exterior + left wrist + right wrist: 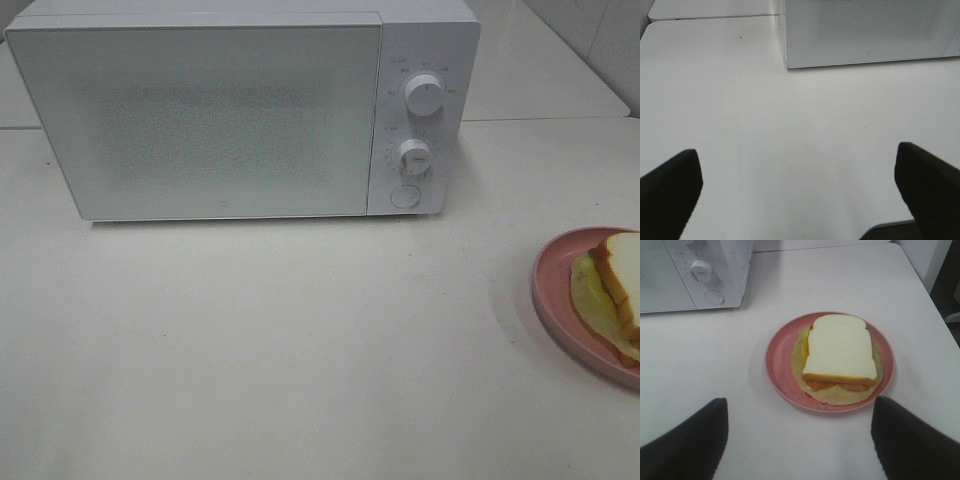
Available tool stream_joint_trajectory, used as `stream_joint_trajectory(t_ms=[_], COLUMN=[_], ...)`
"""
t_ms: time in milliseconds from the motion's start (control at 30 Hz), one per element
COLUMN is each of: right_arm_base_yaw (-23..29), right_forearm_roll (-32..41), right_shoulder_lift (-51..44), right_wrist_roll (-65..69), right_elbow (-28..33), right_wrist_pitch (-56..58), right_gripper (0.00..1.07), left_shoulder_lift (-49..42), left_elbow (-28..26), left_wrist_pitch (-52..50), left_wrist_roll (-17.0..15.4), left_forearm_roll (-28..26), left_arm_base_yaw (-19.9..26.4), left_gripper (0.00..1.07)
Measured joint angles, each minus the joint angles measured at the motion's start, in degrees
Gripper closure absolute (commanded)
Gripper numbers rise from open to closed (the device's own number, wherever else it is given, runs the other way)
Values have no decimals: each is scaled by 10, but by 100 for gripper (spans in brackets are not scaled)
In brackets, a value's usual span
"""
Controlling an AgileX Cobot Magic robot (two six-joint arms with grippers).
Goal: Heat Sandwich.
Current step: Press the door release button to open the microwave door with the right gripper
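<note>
1. The sandwich [840, 352] lies flat on its pink plate [774, 360], at the right side of the table [300, 350] and well apart from the microwave [200, 120].
2. It looks light and soft. I judge the bread would dent under a pinch and the layers could slide apart, so the stiff plate rim is my safer hold.
3. My right gripper [800, 405] hovers just short of the plate, jaws spread, holding nothing.
4. My left gripper [795, 150] is spread wide too, empty, above bare table before the microwave, whose door is closed.
</note>
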Motion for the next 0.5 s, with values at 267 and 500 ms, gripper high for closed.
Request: stream_joint_trajectory(t_ms=[267, 500], right_arm_base_yaw=[0, 0], right_forearm_roll=[0, 0], right_shoulder_lift=[0, 0], right_wrist_roll=[0, 0], right_elbow=[0, 0], right_wrist_pitch=[0, 0], right_gripper=[31, 31], left_shoulder_lift=[0, 0], left_elbow=[0, 0], left_wrist_pitch=[0, 0], left_wrist_roll=[0, 0], left_forearm_roll=[0, 0], left_arm_base_yaw=[0, 0], left_gripper=[5, 5])
